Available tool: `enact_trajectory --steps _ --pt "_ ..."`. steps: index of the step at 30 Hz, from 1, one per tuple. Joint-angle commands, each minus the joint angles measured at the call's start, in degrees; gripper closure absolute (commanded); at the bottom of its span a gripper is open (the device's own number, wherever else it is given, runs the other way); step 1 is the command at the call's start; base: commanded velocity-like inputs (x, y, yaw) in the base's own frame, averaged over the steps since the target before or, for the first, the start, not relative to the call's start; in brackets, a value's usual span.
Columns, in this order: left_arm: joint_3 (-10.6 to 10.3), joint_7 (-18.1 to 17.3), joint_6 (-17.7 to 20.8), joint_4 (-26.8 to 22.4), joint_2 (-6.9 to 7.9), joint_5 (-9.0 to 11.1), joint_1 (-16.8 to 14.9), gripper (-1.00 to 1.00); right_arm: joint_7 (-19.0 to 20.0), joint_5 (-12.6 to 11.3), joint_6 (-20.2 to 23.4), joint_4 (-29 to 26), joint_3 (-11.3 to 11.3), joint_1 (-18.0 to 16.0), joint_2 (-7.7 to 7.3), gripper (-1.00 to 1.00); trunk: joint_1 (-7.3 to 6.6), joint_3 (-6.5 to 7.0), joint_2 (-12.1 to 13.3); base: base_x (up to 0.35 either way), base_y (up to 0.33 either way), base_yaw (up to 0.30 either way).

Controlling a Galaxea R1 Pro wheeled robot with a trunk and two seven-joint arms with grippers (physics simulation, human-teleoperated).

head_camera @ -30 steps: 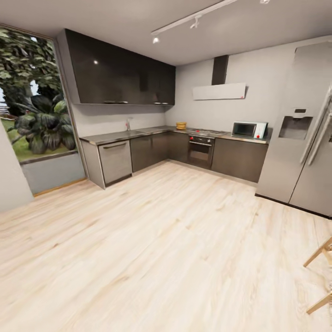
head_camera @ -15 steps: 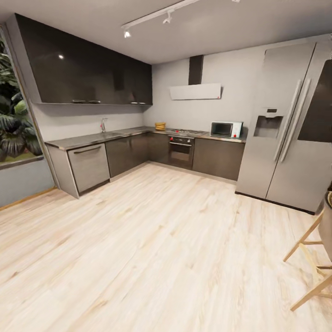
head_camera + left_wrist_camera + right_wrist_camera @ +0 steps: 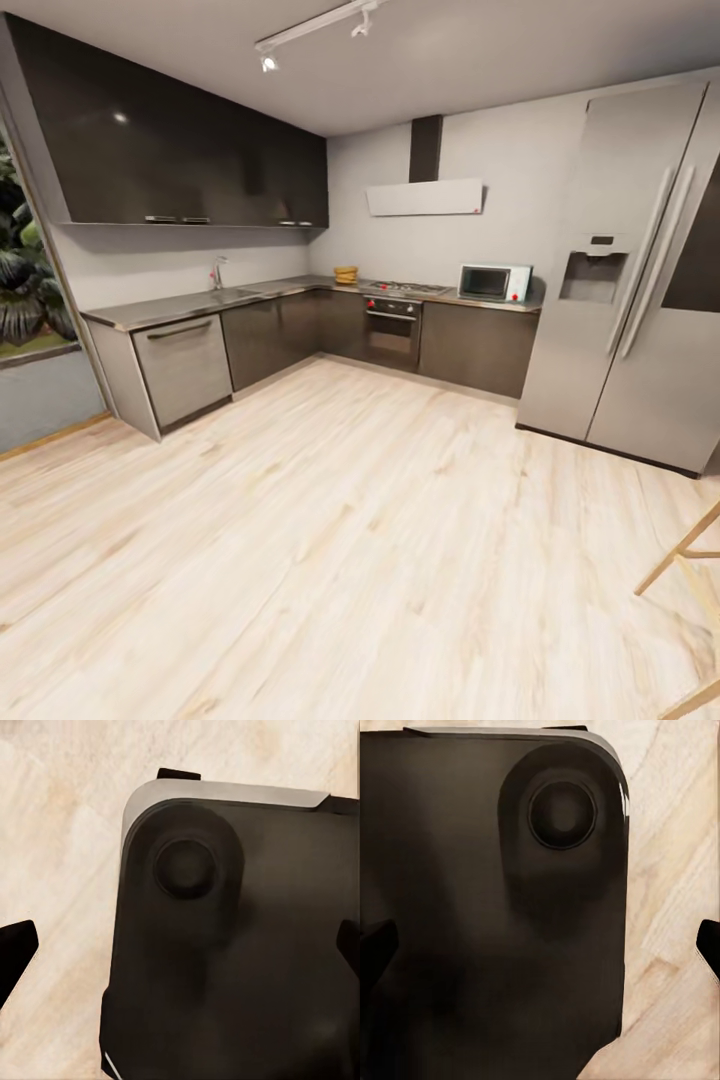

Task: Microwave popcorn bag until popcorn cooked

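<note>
Popcorn bag (image 3: 346, 274) sits at 12 o'clock on far surface (image 3: 190, 303), microwave (image 3: 493, 283) at 1 o'clock beside fridge (image 3: 630, 280). I'm well apart, so grippers hang unused; both look spread, empty.

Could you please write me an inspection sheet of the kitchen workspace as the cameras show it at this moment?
Surface: long grey glossy countertop on dark cabinet fronts, running into the far corner.
Job's things: small pale mint-blue microwave on the countertop beside the tall steel fridge, door shut; tan-brown popcorn bag in the corner, beside the gas hob. Popcorn: too far to tell.
Clutter: nothing seen.
Grippers: left gripper and right gripper hang over the robot's dark base; dark fingertips at the picture edges, wide apart, holding nothing.
Cables: nothing seen.
Surroundings: pale wooden floor, built-in oven, wooden stool legs.
</note>
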Motion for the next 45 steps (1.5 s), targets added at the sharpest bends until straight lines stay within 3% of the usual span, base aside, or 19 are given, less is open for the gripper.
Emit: enact_trajectory --steps 1,13,26,32,45 --pt "0.0 0.1 -0.1 0.0 -0.01 0.4 0.0 -1.0 0.0 -0.2 -0.2 0.0 -0.1 0.0 0.01 -1.0 0.03 -0.05 0.0 0.323 0.0 0.0" --pt "-0.1 0.0 -0.1 0.0 -0.01 0.4 0.0 -1.0 -0.1 -0.4 -0.4 0.0 -0.1 0.0 0.01 -1.0 0.03 -0.05 0.0 0.323 0.0 -0.011" --pt "-0.1 0.0 -0.1 0.0 -0.01 0.4 0.0 -1.0 -0.1 -0.6 -0.4 0.0 -0.2 0.0 0.01 -1.0 0.03 -0.05 0.0 0.325 0.0 -0.269" --pt "-0.2 0.0 -0.1 0.1 0.03 2.2 0.0 -1.0 -0.1 -0.1 -0.3 0.0 0.0 0.0 -0.03 -1.0 0.03 -0.05 0.0 0.326 0.0 -0.055" --pt "-0.2 0.0 0.0 0.1 0.06 2.4 0.0 -1.0 0.0 0.0 -0.3 0.0 0.2 0.0 0.0 -1.0 0.03 -0.05 0.0 0.327 0.0 0.0"
